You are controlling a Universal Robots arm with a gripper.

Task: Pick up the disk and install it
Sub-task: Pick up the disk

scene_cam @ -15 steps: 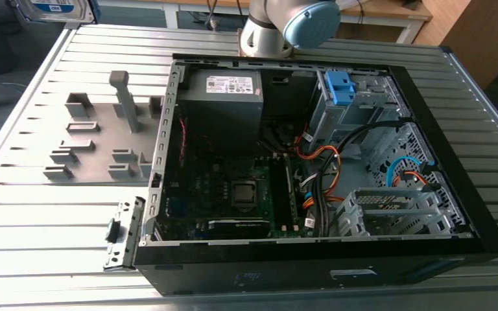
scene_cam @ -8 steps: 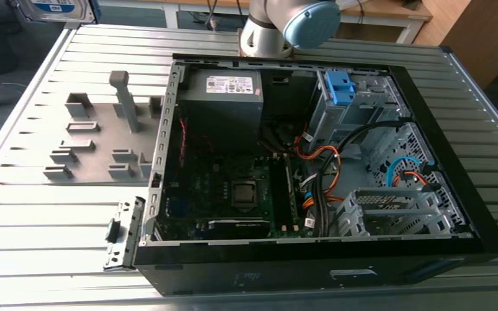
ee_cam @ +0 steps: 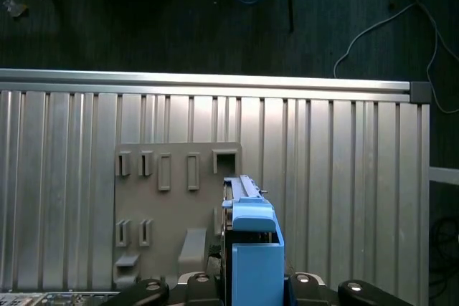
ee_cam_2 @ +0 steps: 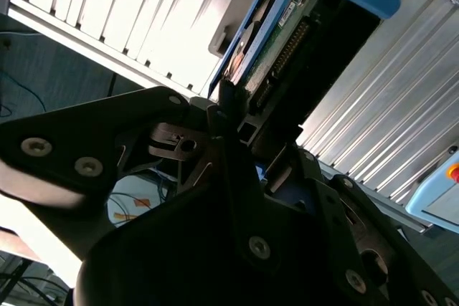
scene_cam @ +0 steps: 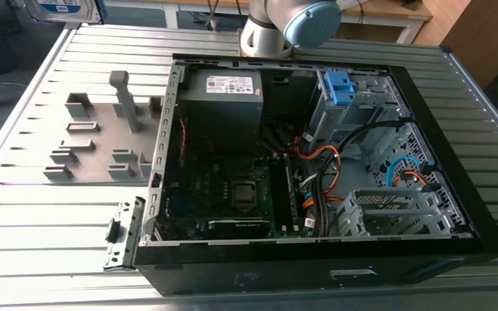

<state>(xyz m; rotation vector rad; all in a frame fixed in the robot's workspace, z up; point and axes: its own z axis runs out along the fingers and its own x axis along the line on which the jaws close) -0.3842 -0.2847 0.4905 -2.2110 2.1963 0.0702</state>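
The disk [scene_cam: 61, 9] hangs high at the far left corner of the exterior view, its labelled face and blue carrier partly cut by the picture's edge. In the second wrist view my gripper [ee_cam_2: 240, 130] is shut on one end of the disk [ee_cam_2: 287, 30], whose circuit board side and blue frame show. Seen edge-on in the first wrist view, the disk [ee_cam: 251, 245] is held above the grey fixture plate [ee_cam: 176, 198] on the ribbed table. The open computer case [scene_cam: 166, 162] lies well to the exterior view's right of the disk.
Inside the case are a grey power supply [scene_cam: 223, 97], the motherboard [scene_cam: 231, 194], orange and black cables [scene_cam: 327, 165] and a drive bay with a blue clip [scene_cam: 340, 87]. The arm's base [scene_cam: 284, 26] stands behind the case. A grey post [scene_cam: 124, 97] rises from the fixture plate [scene_cam: 102, 142].
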